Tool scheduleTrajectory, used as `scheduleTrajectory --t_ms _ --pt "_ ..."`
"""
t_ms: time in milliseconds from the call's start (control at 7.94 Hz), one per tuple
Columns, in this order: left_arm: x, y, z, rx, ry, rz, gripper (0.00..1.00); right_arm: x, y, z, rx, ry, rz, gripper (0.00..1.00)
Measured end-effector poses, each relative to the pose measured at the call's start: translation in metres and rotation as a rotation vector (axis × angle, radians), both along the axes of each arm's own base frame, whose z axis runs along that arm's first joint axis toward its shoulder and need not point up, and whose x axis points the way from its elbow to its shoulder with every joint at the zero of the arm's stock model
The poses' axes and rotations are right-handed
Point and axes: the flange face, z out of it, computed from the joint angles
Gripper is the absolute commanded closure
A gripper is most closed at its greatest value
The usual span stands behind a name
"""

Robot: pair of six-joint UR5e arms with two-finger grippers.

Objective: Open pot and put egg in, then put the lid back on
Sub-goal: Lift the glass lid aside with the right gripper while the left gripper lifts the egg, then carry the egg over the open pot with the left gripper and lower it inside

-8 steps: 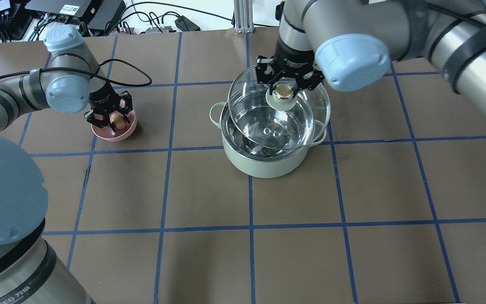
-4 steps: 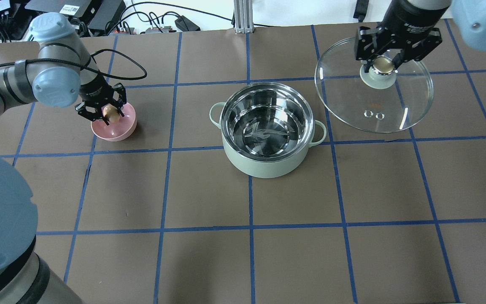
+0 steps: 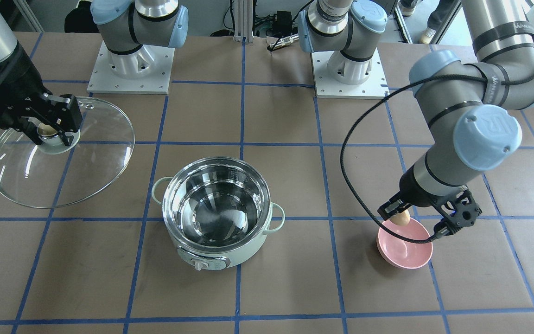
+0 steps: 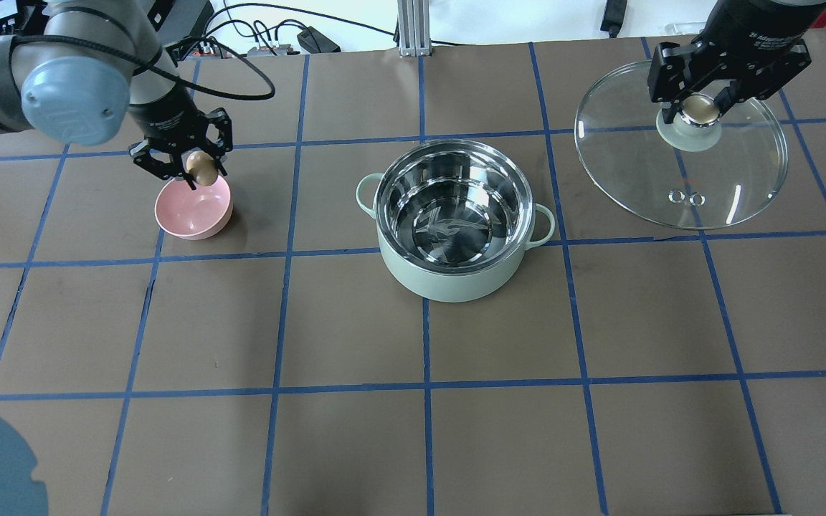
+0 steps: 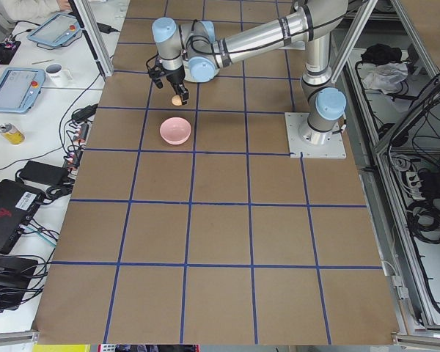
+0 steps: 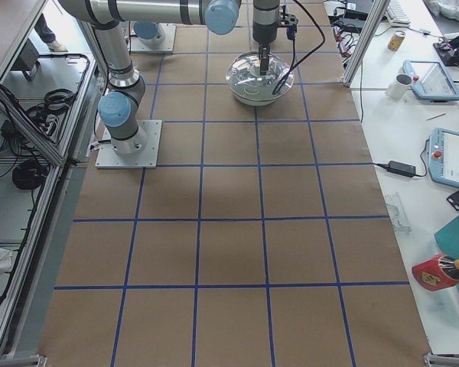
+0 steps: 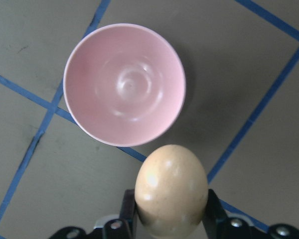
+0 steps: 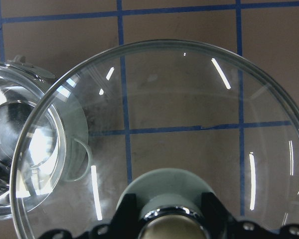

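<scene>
The mint-green pot (image 4: pixel 449 283) stands open in the middle of the table, its steel interior empty; it also shows in the front view (image 3: pixel 244 253). My left gripper (image 4: pixel 194 172) is shut on the tan egg (image 4: pixel 201 166) and holds it just above the far rim of the pink bowl (image 4: pixel 194 211). The left wrist view shows the egg (image 7: pixel 171 189) between the fingers. My right gripper (image 4: pixel 700 111) is shut on the ball knob of the glass lid (image 4: pixel 678 179). It holds the lid tilted, off to the right of the pot, which is on the left in the front view (image 3: pixel 63 171).
The pink bowl (image 3: pixel 406 243) is empty and sits left of the pot. Cables and electronics lie beyond the table's far edge (image 4: pixel 169 29). The arm bases (image 3: pixel 130 65) stand on the robot's side. The brown mat with its blue tape grid (image 4: pixel 427 383) covers the table.
My right gripper has carried the lid off the pot and out to the right. My left gripper has lifted the egg out of the pink bowl.
</scene>
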Motion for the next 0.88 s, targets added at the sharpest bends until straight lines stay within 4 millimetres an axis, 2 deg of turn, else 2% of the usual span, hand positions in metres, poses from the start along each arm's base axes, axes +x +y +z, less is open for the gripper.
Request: scheduleTrajectory --t_ms 378,629,881 --pt "-0.12 0.013 0.045 -0.04 0.008 -0.174 1.0 -0.003 0.004 0.004 0.0 0.036 0.032 1.0" --pt "-0.197 0.034 0.057 -0.056 0.097 -0.284 1.0 -0.005 0.003 0.003 0.004 0.044 0.036 1.0" --pt "-0.264 0.061 0.061 -0.056 0.164 -0.398 1.0 -0.008 0.001 -0.001 0.017 0.055 0.035 1.0"
